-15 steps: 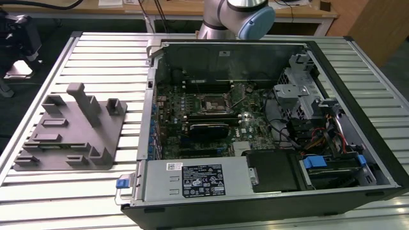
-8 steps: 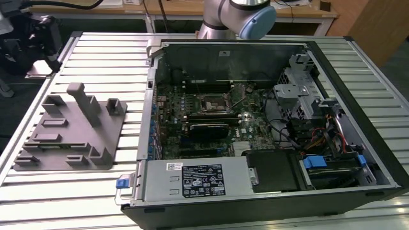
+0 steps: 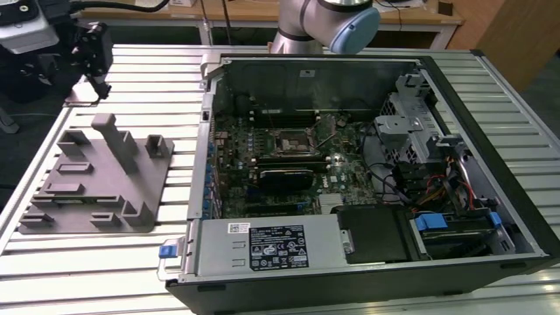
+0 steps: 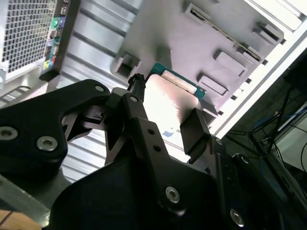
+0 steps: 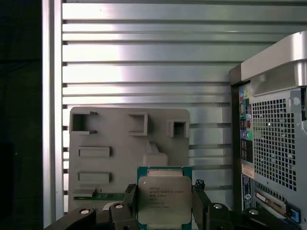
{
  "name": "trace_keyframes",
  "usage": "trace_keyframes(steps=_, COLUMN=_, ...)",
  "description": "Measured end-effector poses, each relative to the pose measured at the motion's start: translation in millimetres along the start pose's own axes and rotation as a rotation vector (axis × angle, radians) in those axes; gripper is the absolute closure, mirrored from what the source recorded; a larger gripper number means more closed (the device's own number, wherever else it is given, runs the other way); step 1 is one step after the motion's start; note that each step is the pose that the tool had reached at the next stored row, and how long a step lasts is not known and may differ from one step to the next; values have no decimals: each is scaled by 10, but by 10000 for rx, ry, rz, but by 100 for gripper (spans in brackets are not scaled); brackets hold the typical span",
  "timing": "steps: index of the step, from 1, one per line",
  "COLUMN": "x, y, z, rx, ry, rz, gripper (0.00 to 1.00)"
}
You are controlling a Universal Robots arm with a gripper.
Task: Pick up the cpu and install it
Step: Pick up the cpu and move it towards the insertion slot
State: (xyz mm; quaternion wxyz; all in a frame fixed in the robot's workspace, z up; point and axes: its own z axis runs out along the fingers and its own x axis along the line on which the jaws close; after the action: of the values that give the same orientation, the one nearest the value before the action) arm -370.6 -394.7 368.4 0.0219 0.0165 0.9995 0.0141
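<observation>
Silver-topped cpu (image 5: 164, 199): where is it?
Clamped by two edges in my gripper (image 5: 164, 190), at the grey fixture (image 5: 120, 143); lifted, not resting.
What might go wrong?
My hold is narrow; a tilt could drop it or, I judge, bend pins in the socket (image 3: 292, 140). Exterior view, left to right: fixture, then socket inside the case (image 3: 523, 216). Wrist views add my grasp.
</observation>
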Motion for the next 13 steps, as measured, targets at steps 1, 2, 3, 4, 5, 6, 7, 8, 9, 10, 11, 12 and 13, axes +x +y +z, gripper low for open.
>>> trace_keyframes(steps=1, x=-46, y=1, z=2, rx=0, ry=1, rz=0, gripper=46)
trace_keyframes(steps=2, x=-94, y=3, z=4, rx=0, ry=1, rz=0, gripper=46)
trace_keyframes(steps=3, x=-139, y=4, z=7, rx=0, ry=1, rz=-1, gripper=46)
trace_keyframes(steps=4, x=-184, y=6, z=8, rx=0, ry=1, rz=-1, gripper=46)
trace_keyframes(steps=5, x=-228, y=7, z=10, rx=0, ry=2, rz=0, gripper=46)
trace_keyframes(steps=6, x=-273, y=9, z=12, rx=0, ry=2, rz=0, gripper=46)
trace_keyframes(steps=7, x=-318, y=10, z=15, rx=0, ry=2, rz=1, gripper=46)
trace_keyframes(steps=8, x=-363, y=12, z=16, rx=0, ry=3, rz=0, gripper=46)
trace_keyframes(steps=9, x=-408, y=13, z=17, rx=1, ry=5, rz=0, gripper=46)
trace_keyframes(steps=10, x=-457, y=15, z=20, rx=0, ry=5, rz=-1, gripper=46)
trace_keyframes(steps=11, x=-502, y=16, z=23, rx=-1, ry=6, rz=0, gripper=46)
trace_keyframes(steps=12, x=-547, y=18, z=25, rx=0, ry=8, rz=1, gripper=46)
trace_keyframes(steps=13, x=-592, y=19, z=26, rx=1, ry=11, rz=1, gripper=46)
